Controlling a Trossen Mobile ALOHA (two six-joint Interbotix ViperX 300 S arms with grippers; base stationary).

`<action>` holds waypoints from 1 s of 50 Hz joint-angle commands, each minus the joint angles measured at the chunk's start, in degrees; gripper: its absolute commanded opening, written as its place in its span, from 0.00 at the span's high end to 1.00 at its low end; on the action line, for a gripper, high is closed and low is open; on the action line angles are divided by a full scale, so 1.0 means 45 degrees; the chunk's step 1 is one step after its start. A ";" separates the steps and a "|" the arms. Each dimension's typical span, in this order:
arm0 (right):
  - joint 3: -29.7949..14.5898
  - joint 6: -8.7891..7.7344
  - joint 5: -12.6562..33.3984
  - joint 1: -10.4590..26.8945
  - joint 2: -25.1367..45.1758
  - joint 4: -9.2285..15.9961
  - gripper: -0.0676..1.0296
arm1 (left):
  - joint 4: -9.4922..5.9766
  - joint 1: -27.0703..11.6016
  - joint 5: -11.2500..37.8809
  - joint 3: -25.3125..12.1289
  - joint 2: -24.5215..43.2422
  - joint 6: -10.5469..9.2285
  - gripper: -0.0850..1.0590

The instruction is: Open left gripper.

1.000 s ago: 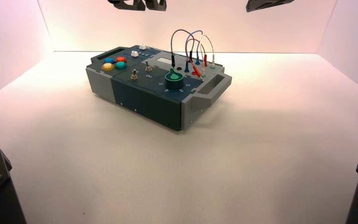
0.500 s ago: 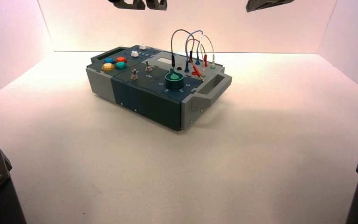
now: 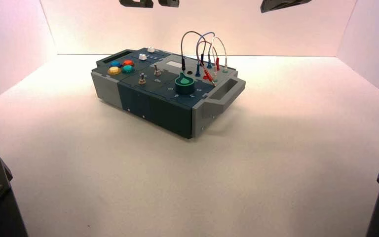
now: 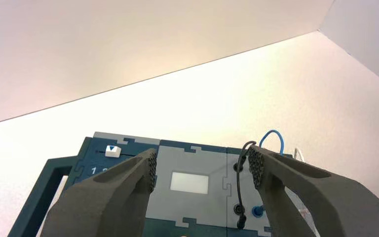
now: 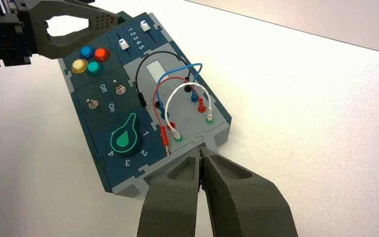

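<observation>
1. The box (image 3: 168,94) has a dark teal top and front with one light grey handle and one dark teal handle.
2. Past the toggle switches from the green knob (image 5: 125,139) sit four round buttons: blue (image 5: 86,51), red (image 5: 101,54), yellow (image 5: 79,65) and teal-green (image 5: 94,67).
3. Past the buttons from the knob, two sliders carry white caps (image 5: 124,44).
4. Wires (image 5: 177,84) across from the knob loop in black, blue, red and white.
5. The left gripper's (image 4: 201,168) dark grey fingers (image 4: 128,182) bear a dotted pad pattern.
</observation>
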 commanded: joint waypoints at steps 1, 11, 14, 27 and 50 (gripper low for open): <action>-0.0313 0.0000 -0.0137 -0.0039 -0.0078 0.0000 0.96 | -0.0020 0.0039 -0.0059 -0.0352 -0.0117 -0.0020 0.08; -0.0313 0.0000 -0.0117 -0.0039 -0.0078 0.0000 0.96 | -0.0020 0.0039 -0.0059 -0.0352 -0.0098 -0.0020 0.08; -0.0313 0.0000 -0.0117 -0.0020 -0.0078 0.0000 0.96 | -0.0020 0.0039 -0.0078 -0.0371 -0.0098 -0.0020 0.08; -0.0313 0.0000 -0.0117 -0.0020 -0.0078 0.0000 0.96 | -0.0020 0.0039 -0.0137 -0.0391 -0.0156 -0.0020 0.08; -0.0293 0.0000 0.0195 -0.0020 -0.0234 0.0000 0.96 | -0.0020 0.0039 -0.0566 -0.0410 -0.0195 -0.0020 0.08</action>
